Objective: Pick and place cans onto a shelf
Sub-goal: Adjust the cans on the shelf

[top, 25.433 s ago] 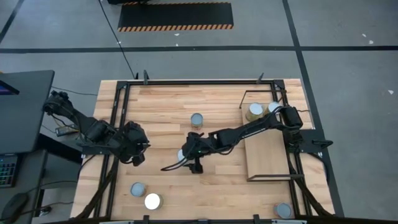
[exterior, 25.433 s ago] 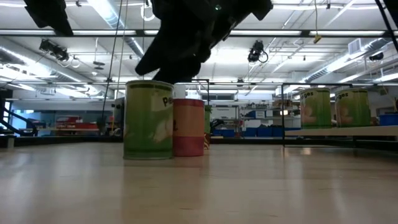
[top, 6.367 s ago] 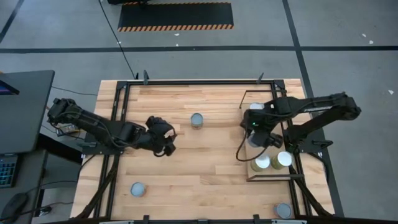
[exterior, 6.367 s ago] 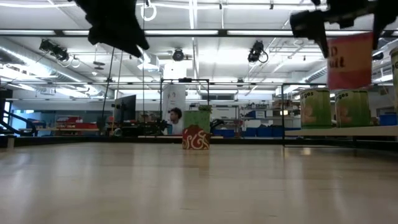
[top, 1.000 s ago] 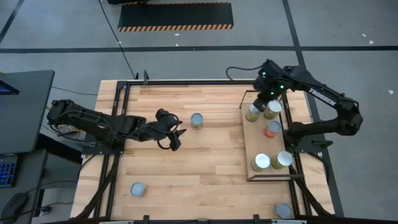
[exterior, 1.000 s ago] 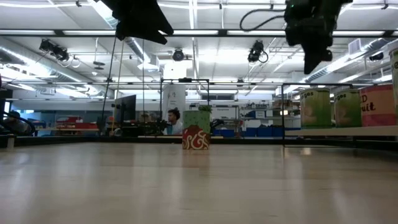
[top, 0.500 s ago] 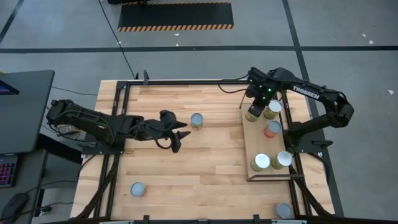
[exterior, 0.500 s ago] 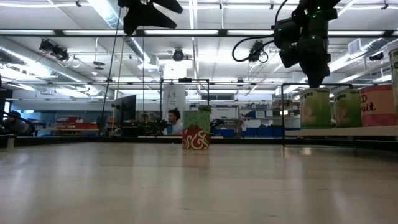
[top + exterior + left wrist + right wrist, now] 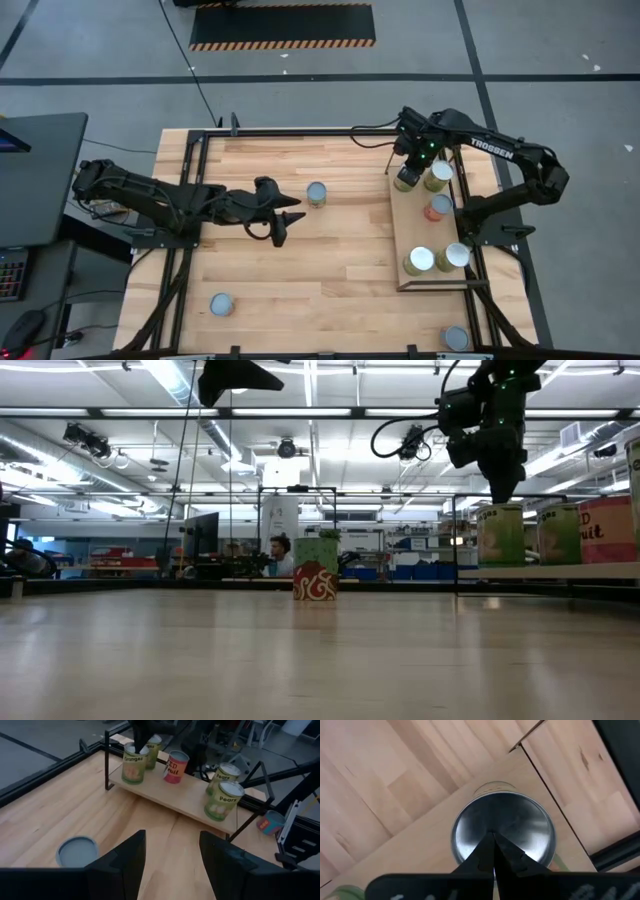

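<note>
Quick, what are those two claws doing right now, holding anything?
Left gripper: open, empty, beside one of the cans on the table.
Right gripper: shut, empty, above a shelf can.

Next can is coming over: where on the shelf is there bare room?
The shelf has bare wood mid-length, between the red can and the two near-end cans. The far end is crowded: two cans, right claw above.

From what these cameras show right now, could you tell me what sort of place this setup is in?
Probably a large robotics lab or industrial workshop: long ceiling light strips over an open hall, hazard-striped floor matting, and a butcher-block table inside a black metal frame.
</note>
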`<state>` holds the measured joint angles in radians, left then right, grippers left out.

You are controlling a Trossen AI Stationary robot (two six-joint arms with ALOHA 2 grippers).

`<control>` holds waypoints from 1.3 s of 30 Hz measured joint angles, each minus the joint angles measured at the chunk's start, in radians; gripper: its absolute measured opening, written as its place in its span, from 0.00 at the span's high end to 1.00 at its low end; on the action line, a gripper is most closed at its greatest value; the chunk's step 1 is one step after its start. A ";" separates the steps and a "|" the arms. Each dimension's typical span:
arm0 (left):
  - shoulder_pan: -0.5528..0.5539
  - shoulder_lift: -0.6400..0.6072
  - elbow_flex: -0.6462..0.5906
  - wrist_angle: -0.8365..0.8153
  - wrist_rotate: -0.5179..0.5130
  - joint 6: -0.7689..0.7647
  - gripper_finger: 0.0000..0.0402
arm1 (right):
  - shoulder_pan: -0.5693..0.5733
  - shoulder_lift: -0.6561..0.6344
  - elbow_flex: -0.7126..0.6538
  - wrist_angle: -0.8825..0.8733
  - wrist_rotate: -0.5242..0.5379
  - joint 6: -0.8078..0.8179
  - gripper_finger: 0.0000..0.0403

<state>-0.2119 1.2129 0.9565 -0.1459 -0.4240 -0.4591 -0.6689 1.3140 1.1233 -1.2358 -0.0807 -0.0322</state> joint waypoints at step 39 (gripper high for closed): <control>-0.002 -0.039 0.000 -0.024 0.000 0.018 0.52 | 1.272 0.048 0.100 -0.121 0.110 0.871 1.00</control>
<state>-0.2134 1.1740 0.9562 -0.1702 -0.4240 -0.4408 0.6031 1.3617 1.2235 -1.3567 0.0294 0.8383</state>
